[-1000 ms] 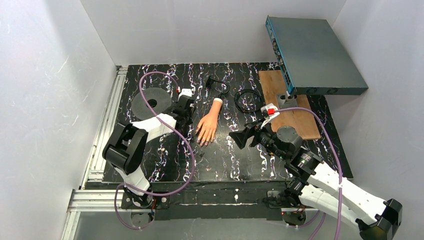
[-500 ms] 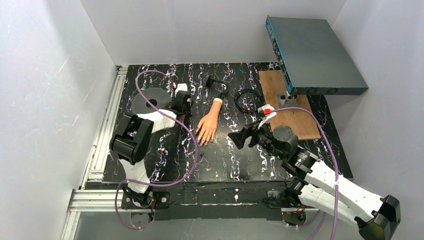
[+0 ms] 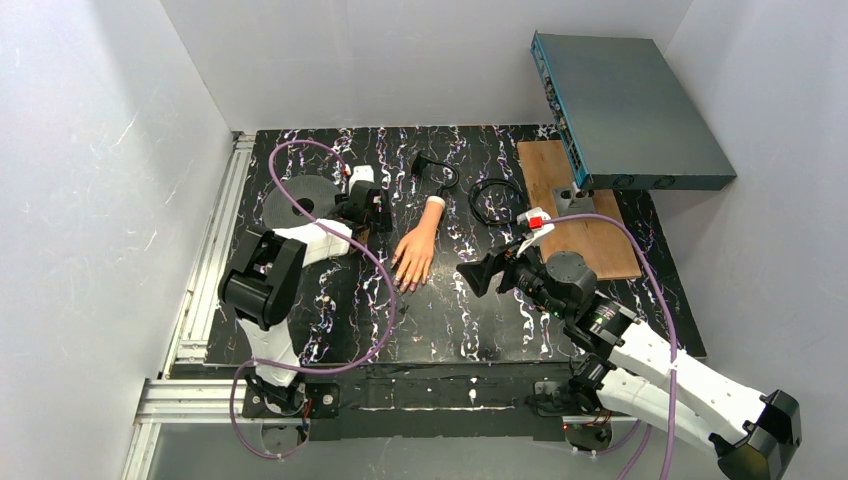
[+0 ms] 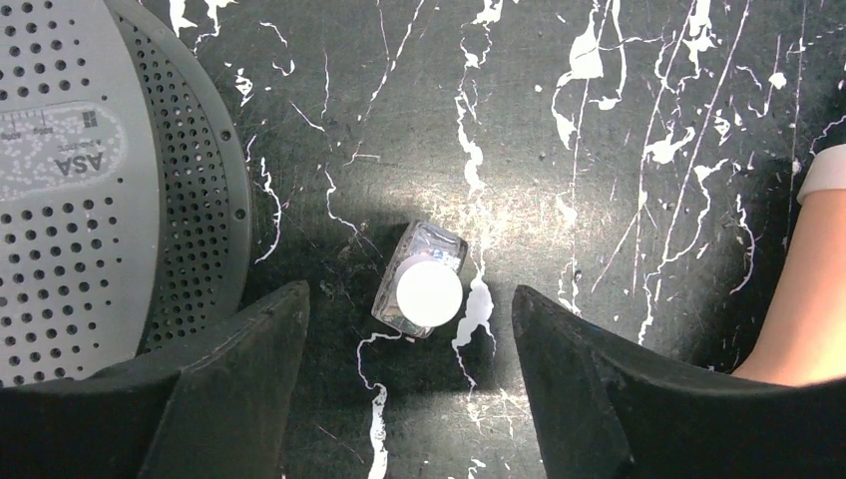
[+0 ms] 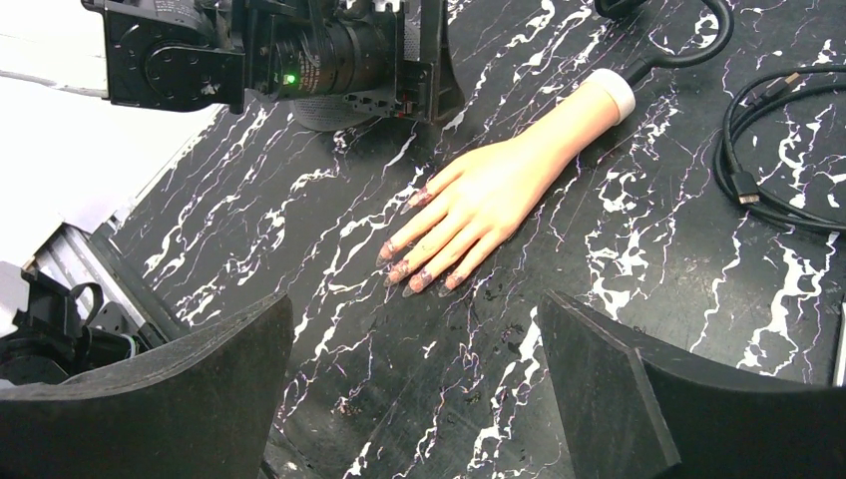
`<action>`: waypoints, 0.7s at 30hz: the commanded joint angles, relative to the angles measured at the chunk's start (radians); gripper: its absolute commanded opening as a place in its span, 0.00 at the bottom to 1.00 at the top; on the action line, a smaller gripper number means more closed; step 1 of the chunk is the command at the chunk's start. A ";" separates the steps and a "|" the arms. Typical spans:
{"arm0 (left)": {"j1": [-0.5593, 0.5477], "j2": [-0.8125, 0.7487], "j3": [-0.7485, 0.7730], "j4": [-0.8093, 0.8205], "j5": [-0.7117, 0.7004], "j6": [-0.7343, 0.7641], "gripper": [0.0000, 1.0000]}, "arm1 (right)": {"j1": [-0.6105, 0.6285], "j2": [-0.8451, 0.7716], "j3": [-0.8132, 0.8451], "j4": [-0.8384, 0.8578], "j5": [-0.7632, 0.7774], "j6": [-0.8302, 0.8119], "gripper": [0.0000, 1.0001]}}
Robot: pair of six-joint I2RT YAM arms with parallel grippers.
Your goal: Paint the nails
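A flesh-coloured mannequin hand (image 3: 415,250) lies palm down mid-table, with its white wrist stub at the far end. Its nails (image 5: 419,279) are small and smeared dark purple, and they point toward the near edge. My left gripper (image 4: 409,299) hangs open just left of the hand's wrist (image 4: 808,289). A small clear bottle with a white cap (image 4: 424,289) stands free on the table between its fingertips. In the top view the left gripper (image 3: 365,205) hides the bottle. My right gripper (image 3: 478,272) is open and empty, high over the table to the right of the nails.
A grey perforated disc (image 3: 300,205) lies left of the left gripper. Black cables (image 3: 495,200) lie beyond the hand. A wooden board (image 3: 575,205) sits at the right, with a blue-grey box (image 3: 625,100) tilted over it. White walls enclose the table.
The left arm moved toward the far side, then its jaws opened and let go of the bottle, which now stands free. The right arm barely shifted.
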 commanded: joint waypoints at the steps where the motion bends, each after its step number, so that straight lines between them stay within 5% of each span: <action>1: 0.006 -0.074 0.002 -0.011 -0.038 -0.001 0.76 | 0.001 -0.002 0.003 0.069 0.013 -0.011 0.98; 7: 0.006 -0.187 0.018 -0.136 -0.125 -0.036 0.98 | 0.001 -0.002 0.026 0.032 0.035 -0.020 0.98; 21: 0.008 -0.931 -0.104 -0.580 -0.029 0.131 0.98 | 0.002 -0.080 0.115 -0.072 0.119 0.074 1.00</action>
